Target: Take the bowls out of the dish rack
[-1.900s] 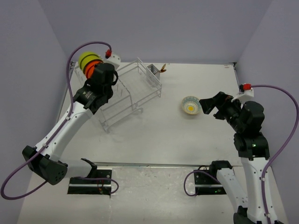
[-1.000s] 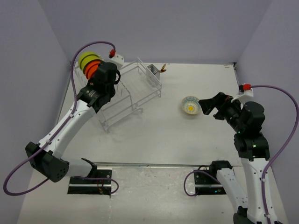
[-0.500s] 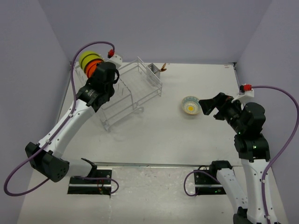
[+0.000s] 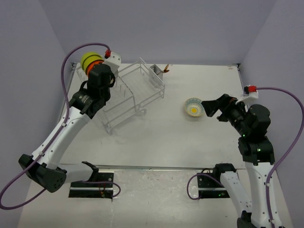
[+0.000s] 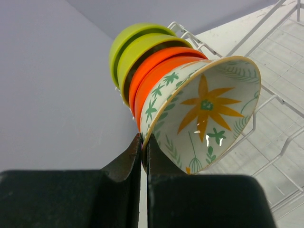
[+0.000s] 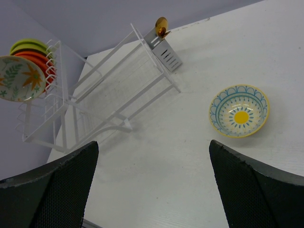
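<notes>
The white wire dish rack (image 4: 137, 88) stands at the back left. At its left end a row of bowls stands on edge: lime-green (image 5: 137, 38), orange (image 5: 161, 61), and in front a cream bowl with leaf and flower pattern (image 5: 204, 114). My left gripper (image 5: 142, 140) is shut on the cream bowl's rim, one finger inside and one outside. In the top view the left gripper (image 4: 97, 72) covers the cream bowl; the lime-green bowl (image 4: 88, 59) shows behind it. My right gripper (image 6: 154, 156) is open and empty above the table, right of the rack (image 6: 118, 90).
A blue and yellow patterned bowl (image 4: 194, 107) sits upright on the table beside my right gripper (image 4: 209, 107). A grey cutlery basket (image 4: 156, 76) with a golden utensil (image 6: 161, 26) hangs on the rack's right end. Walls close off the left and back.
My left arm has swung a little to the left and back over the bowls, now hiding more of the orange ones. The right arm and the table bowl have not moved.
</notes>
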You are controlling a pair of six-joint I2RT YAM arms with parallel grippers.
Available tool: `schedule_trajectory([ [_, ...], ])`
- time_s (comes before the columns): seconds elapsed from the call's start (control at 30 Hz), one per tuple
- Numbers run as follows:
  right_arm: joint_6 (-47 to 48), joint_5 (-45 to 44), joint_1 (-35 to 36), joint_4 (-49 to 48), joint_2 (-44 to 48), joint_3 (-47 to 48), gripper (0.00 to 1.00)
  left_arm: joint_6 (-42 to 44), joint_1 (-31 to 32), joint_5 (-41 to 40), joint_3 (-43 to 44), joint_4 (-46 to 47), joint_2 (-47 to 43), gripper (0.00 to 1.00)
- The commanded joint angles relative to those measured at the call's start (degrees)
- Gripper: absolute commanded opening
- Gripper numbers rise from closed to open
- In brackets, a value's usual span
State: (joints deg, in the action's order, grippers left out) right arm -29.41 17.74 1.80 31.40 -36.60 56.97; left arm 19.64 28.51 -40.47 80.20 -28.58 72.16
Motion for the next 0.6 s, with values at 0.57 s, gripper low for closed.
schedule_trajectory([
  [0.57, -3.3, 7.9, 3.4, -8.1, -5.6, 1.6, 0.98, -15.0, 0.6, 9.6, 4.4, -3.9, -3.9, 0.0],
])
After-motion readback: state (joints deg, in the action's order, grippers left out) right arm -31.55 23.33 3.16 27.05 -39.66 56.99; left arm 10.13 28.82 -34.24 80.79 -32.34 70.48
